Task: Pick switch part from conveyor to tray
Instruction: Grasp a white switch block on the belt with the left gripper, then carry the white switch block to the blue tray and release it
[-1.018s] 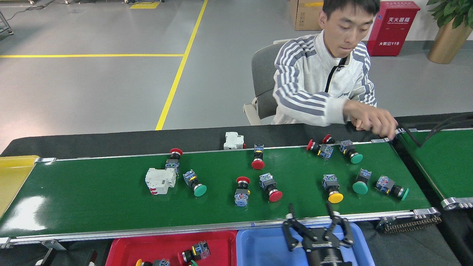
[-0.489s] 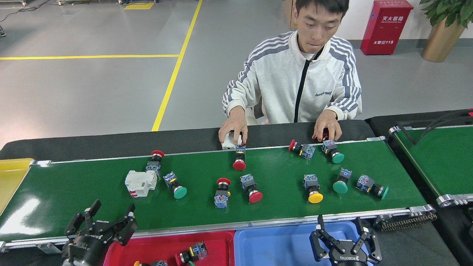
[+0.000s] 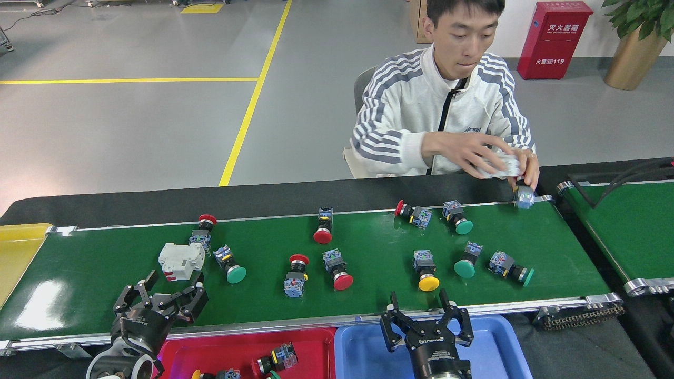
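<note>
Several switch parts lie on the green conveyor (image 3: 105,284): red-capped ones (image 3: 322,227) (image 3: 336,269) (image 3: 295,269), green-capped ones (image 3: 230,264) (image 3: 464,261) and a yellow-capped one (image 3: 425,272). A white breaker block (image 3: 181,259) lies at the left. My left gripper (image 3: 160,297) is open over the belt's near edge, just below the white block. My right gripper (image 3: 418,310) is open at the near rail, just below the yellow-capped switch and above the blue tray (image 3: 363,352). The red tray (image 3: 231,350) holds a few switch parts (image 3: 279,359).
A person sits behind the belt; the hands (image 3: 474,152) hold a white block and a switch over the belt's far right corner. A second green belt (image 3: 632,231) stands at the right. A yellow chute (image 3: 21,247) sits at the left end.
All parts on the belt have shifted left. My left gripper moved right toward the white block; my right gripper moved left. The person's hands went to the far right corner.
</note>
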`<state>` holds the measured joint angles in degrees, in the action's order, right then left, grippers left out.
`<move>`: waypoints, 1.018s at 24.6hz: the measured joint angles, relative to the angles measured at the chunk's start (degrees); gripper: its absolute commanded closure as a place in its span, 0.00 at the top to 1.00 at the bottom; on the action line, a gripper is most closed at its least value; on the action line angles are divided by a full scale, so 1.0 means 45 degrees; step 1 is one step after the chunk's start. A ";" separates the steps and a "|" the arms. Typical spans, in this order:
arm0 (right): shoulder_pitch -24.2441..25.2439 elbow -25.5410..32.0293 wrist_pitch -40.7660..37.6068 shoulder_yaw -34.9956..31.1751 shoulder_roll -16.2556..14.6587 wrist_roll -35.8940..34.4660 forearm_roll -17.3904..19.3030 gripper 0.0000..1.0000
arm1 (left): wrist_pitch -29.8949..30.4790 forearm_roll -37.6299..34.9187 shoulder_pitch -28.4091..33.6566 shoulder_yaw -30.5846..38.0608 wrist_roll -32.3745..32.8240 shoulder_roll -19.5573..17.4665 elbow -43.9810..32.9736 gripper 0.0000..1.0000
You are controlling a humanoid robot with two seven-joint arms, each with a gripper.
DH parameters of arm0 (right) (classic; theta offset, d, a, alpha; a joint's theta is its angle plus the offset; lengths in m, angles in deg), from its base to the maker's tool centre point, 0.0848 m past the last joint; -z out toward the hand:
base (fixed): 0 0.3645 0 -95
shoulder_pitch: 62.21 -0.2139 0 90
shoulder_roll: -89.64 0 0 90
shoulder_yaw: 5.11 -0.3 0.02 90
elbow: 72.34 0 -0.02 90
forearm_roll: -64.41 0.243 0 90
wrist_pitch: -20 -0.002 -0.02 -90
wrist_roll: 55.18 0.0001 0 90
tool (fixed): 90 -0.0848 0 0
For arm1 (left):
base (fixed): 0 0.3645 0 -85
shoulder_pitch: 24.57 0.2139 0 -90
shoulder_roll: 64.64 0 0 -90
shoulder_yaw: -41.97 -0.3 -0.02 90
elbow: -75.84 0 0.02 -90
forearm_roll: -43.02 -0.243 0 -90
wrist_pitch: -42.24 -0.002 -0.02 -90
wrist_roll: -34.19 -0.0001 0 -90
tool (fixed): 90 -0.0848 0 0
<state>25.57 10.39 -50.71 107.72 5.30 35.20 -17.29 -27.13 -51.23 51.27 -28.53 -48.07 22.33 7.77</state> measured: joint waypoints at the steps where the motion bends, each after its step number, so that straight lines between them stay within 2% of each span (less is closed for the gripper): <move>1: -0.0157 -0.0134 0.0048 0.0025 0.0045 0.0143 -0.0005 0.98 | -0.0110 0.0000 -0.0121 0.0001 -0.0095 -0.0101 0.0274 0.43; 2: -0.0330 -0.0264 0.0135 0.0038 0.0063 0.0263 -0.0006 0.96 | -0.0175 0.0011 -0.0193 0.0001 -0.0243 -0.0178 0.0541 0.31; 4: -0.0624 -0.0623 0.0209 0.0039 0.0067 0.0368 -0.0006 0.93 | -0.0202 0.0105 -0.0223 -0.0001 -0.0458 -0.0271 0.0908 0.17; 6: -0.0912 -0.0981 0.0249 0.0041 0.0131 0.0439 0.0010 0.89 | -0.0253 0.0288 -0.0200 -0.0001 -0.0700 -0.0349 0.1020 0.12; 8: -0.1271 -0.1363 0.0308 0.0045 0.0174 0.0478 0.0028 0.73 | -0.0078 0.0438 -0.0170 -0.0002 -0.0889 -0.0372 0.1034 0.08; 9: -0.1387 -0.1506 0.0320 0.0052 0.0175 0.0494 0.0021 0.57 | -0.0015 0.0469 -0.0156 -0.0002 -0.0930 -0.0371 0.1037 0.07; 11: -0.1545 -0.1774 0.0324 0.0263 0.0176 0.0508 -0.0008 0.34 | 0.0154 0.0501 -0.0132 -0.0001 -0.1020 -0.0372 0.1036 0.05; 13: -0.1707 -0.1869 0.0325 0.0673 0.0158 0.0525 -0.0012 0.21 | 0.0380 0.0503 -0.0082 -0.0004 -0.1141 -0.0371 0.0944 0.05; 14: -0.1733 -0.1870 0.0349 0.0773 0.0153 0.0545 -0.0012 0.17 | 0.0463 0.0565 -0.0015 -0.0003 -0.1170 -0.0371 0.0765 0.05; 18: -0.1754 -0.1670 0.0285 0.1215 0.0100 0.0581 -0.0082 0.15 | 0.1566 0.1216 0.0717 0.0008 -0.1225 -0.0646 -0.0791 0.05; 20: -0.1754 -0.1299 0.0221 0.1926 -0.0127 0.0583 -0.0100 0.15 | 0.2341 0.1683 0.1534 0.0083 -0.1256 -0.1005 -0.1953 0.05; 25: -0.1756 0.0033 -0.0403 0.4163 -0.0747 0.0596 -0.0107 0.16 | 0.3806 0.2463 0.3611 0.0094 -0.1260 -0.1070 -0.4055 0.06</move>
<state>17.67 10.54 -52.52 126.45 1.94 37.88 -17.77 -10.00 -40.15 67.52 -28.10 -53.74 17.51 -10.48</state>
